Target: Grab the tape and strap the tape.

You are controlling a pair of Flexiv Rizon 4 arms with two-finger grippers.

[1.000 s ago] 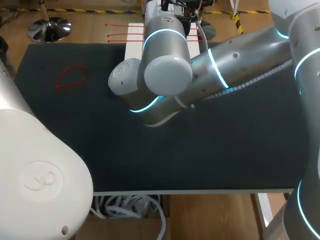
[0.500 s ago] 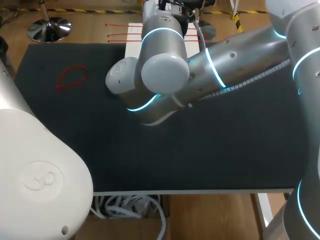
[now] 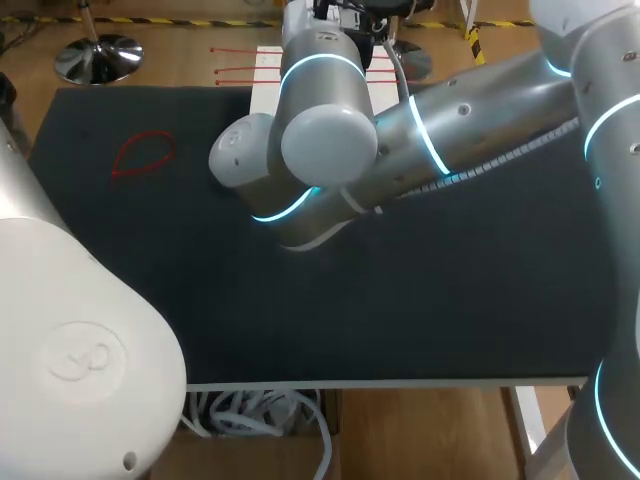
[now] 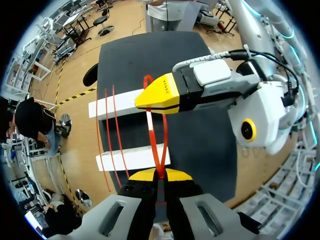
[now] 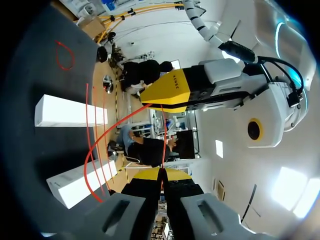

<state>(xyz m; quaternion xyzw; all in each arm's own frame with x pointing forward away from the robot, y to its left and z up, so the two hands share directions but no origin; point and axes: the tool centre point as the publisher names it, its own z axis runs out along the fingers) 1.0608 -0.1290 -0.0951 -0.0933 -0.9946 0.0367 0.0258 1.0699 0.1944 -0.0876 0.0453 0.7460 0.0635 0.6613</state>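
A thin red strap is bent into a loop in the air between my two grippers. In the left wrist view my left gripper is shut on one end of it. My right gripper is just ahead, pinching the loop's far side. The right wrist view shows the same from the other side: my right gripper is shut on the red strap, facing my left gripper. In the head view my right arm's elbow hides both grippers.
Two white blocks lie at the mat's far edge, with more red straps laid across them. Another red strap, closed into a loop, lies on the black mat at the far left. My left arm's housing fills the near left corner.
My right arm's elbow has shifted slightly left and toward the far edge. Both grippers stay shut on the strap.
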